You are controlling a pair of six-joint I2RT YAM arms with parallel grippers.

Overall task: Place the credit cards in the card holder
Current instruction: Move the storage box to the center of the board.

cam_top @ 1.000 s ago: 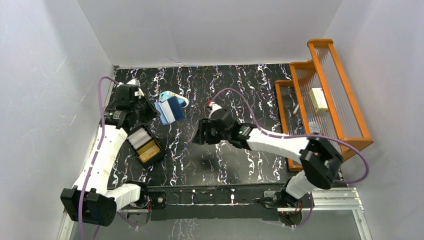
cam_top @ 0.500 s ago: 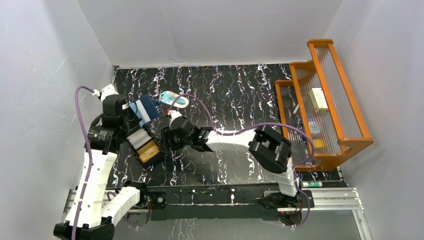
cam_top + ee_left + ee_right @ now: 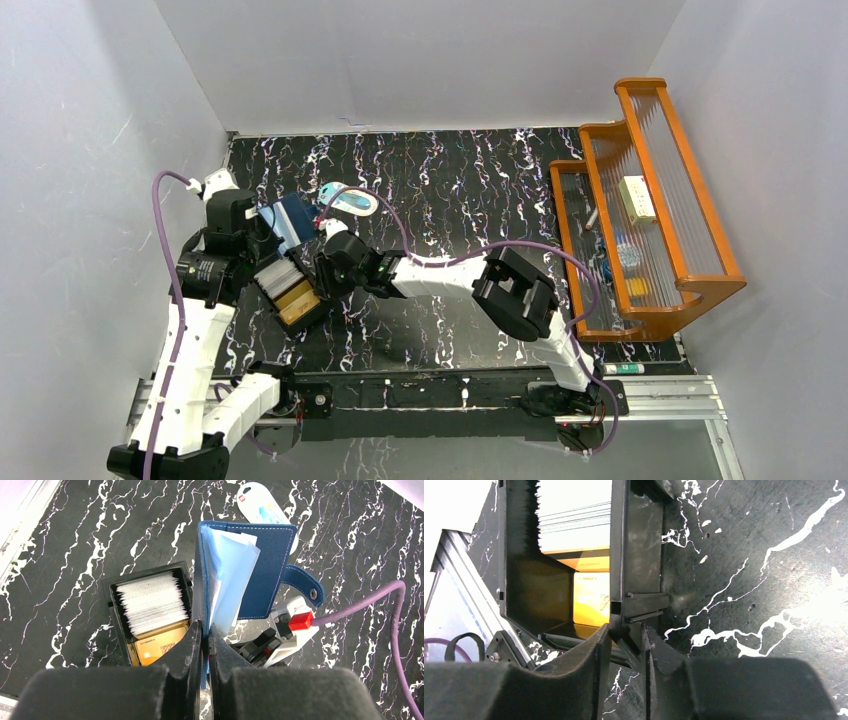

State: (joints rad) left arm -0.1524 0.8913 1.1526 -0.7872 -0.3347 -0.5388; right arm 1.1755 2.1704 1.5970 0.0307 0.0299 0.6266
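Card holder over marbled table, pale walls

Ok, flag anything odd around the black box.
The right gripper sits astride the black box's side wall, one finger inside, one outside, not on any of the cards in it. Nothing else stands out.

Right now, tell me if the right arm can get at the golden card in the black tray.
Probably yes: the right gripper sits at the black tray, jaws astride its wall, and the golden card lies uncovered just inside.
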